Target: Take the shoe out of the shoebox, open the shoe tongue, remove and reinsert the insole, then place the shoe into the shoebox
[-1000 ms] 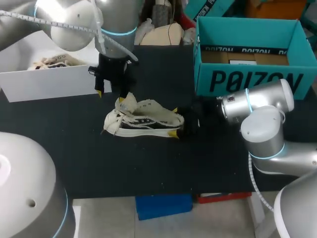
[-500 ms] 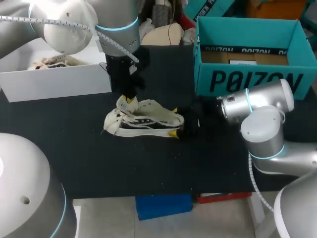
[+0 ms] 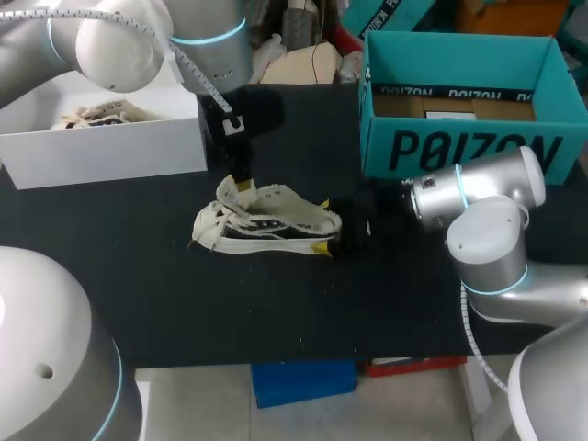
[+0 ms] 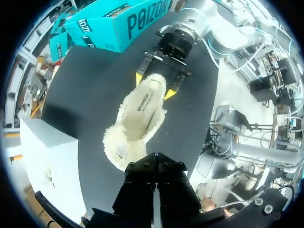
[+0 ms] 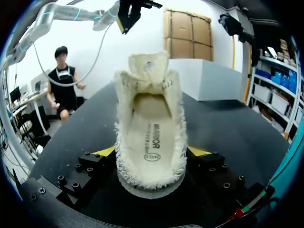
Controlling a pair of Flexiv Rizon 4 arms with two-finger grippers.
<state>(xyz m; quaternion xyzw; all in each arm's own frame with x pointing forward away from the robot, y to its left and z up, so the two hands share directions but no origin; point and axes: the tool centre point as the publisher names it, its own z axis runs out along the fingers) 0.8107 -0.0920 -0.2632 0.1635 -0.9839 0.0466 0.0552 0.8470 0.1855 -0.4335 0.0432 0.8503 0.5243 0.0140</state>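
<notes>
The shoe (image 3: 266, 220) sits upright on the black bench (image 3: 276, 312), left of centre in the head view. It is out of the teal shoebox (image 3: 459, 152), which stands open at the upper right. The right hand (image 3: 322, 226) pinches the heel from both sides, I judge to pin the shoe so it cannot slide while the other arm works. The left hand (image 3: 242, 184) hangs just above the tongue (image 5: 148, 64), pressed together, empty and not touching it. The tongue stands raised and the insole (image 5: 149, 135) lies seated inside, so drawing it out looks like the step at hand.
</notes>
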